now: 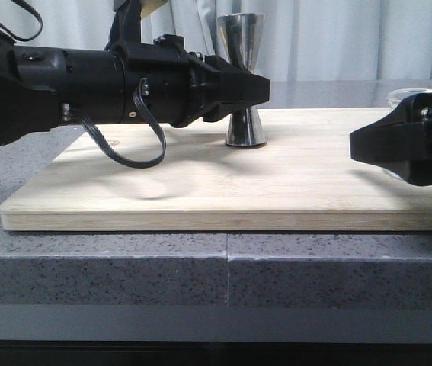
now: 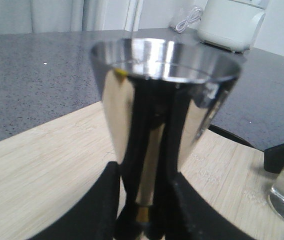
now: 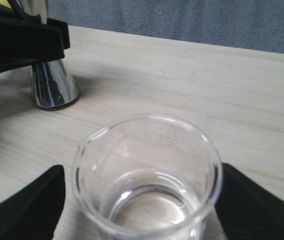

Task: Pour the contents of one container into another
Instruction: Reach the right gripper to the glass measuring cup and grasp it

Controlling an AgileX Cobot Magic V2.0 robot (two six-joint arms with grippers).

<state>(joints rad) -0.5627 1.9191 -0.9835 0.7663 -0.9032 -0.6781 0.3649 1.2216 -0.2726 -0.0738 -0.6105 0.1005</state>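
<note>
The left hand [image 1: 255, 91] reaches in from nine o'clock, its fingers closed on the waist of the steel jigger [image 1: 243, 76], which stands upright at the wooden board's [image 1: 200, 191] twelve o'clock. At three o'clock, the right hand [image 1: 364, 143] straddles the glass beaker [image 3: 147, 175], fingers wide apart.

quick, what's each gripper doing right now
Left gripper: fingers around the shiny steel hourglass jigger at its waist; grip cannot be confirmed.
Right gripper: open, straddling the small clear glass beaker.
</note>
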